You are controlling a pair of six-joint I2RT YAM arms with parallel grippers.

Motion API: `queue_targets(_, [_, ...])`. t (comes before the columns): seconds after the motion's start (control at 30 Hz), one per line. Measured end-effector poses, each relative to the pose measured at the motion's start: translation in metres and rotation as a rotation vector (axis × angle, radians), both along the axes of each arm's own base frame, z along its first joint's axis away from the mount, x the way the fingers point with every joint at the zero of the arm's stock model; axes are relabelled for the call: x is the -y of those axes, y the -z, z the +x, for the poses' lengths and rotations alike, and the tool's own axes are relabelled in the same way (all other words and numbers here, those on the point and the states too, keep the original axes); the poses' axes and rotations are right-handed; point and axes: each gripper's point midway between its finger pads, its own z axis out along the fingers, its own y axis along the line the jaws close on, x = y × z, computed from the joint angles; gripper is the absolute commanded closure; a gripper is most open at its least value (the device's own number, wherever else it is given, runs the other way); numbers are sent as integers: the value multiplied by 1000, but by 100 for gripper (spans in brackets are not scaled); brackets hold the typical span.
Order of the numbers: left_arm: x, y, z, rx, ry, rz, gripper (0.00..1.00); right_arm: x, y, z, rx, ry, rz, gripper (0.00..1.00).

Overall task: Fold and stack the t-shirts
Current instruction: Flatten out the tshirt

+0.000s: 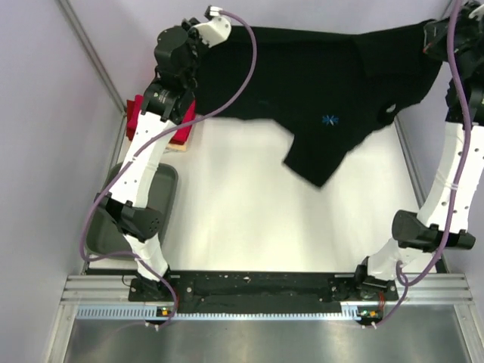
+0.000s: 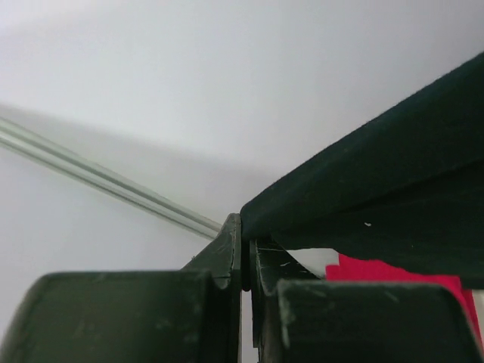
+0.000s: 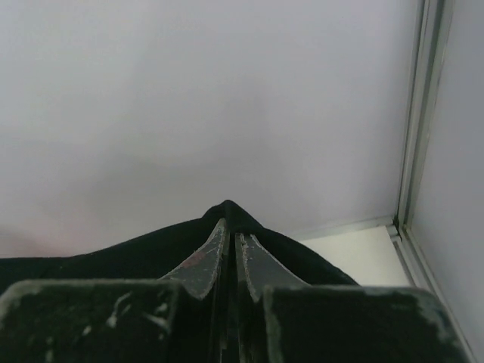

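Observation:
A black t-shirt with a small blue mark hangs stretched across the far side of the table, one corner drooping toward the middle. My left gripper is shut on its left edge; in the left wrist view the black cloth runs out of the closed jaws to the right. My right gripper is shut on its right edge; in the right wrist view the cloth wraps over the fingertips. Folded red shirts lie at the far left, mostly hidden by my left arm, and show in the left wrist view.
A grey oval tub stands at the left beside the left arm. Pale walls close in the back and both sides. The white tabletop lies bare below the shirt.

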Motion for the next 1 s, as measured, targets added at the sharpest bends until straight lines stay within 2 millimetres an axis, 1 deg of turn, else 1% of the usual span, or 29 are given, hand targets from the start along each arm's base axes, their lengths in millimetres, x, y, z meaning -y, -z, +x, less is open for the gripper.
queue_targets(0.07, [-1,-22,-5,70,2,-20,100,-2,-22,-16,67,-11,-12,100])
queue_targets(0.13, [-3,-30,-9,96,4,-20,100,-10,-37,-33,116,-35,-28,100])
queue_targets(0.17, [-3,-31,-11,102,8,-20,100,-13,-41,-42,130,-44,-36,100])
queue_targets(0.23, [-3,-22,-14,82,18,-2,100,-20,-39,-60,136,-65,-54,100])
queue_targets(0.27, [-3,-13,-15,61,26,10,100,-23,-32,-68,125,-72,-64,100])
queue_targets(0.33, [0,13,-18,-4,51,42,100,-26,-11,-81,82,-81,-76,100])
queue_targets(0.37, [0,29,-20,-45,64,60,100,-27,7,-87,47,-83,-81,100])
queue_targets(0.43, [2,70,-27,-146,94,100,100,-30,50,-98,-44,-91,-65,100])
queue_targets(0.47, [2,96,-33,-214,112,125,100,-32,70,-104,-84,-98,-54,100])
queue_targets(0.5, [2,117,-39,-271,125,144,100,-35,97,-110,-134,-108,-36,100])
queue_targets(0.57, [2,170,-54,-408,166,177,100,-44,162,-129,-263,-133,22,100])
queue_targets(0.63, [1,225,-75,-559,205,202,100,-53,220,-147,-383,-157,94,100])
queue_targets(0.7, [-2,282,-99,-715,237,220,100,-62,270,-162,-484,-177,163,100])
queue_targets(0.73, [-4,305,-110,-782,247,227,100,-68,302,-172,-554,-182,210,100])
queue_targets(0.8, [-11,360,-139,-928,263,246,100,-75,348,-190,-671,-178,285,100])
queue_targets(0.83, [-17,387,-156,-1008,264,262,100,-79,372,-200,-732,-175,326,100])
queue_targets(0.87, [-23,409,-172,-1075,265,277,100,-82,392,-209,-787,-168,363,100])
queue_targets(0.9, [-29,427,-187,-1136,262,289,100,-85,407,-217,-830,-161,393,100])
queue_targets(0.97, [-40,454,-213,-1235,256,311,100,-92,437,-234,-915,-143,459,100])
queue_targets(1.0, [-45,463,-224,-1274,252,318,100,-94,446,-241,-946,-136,482,100])
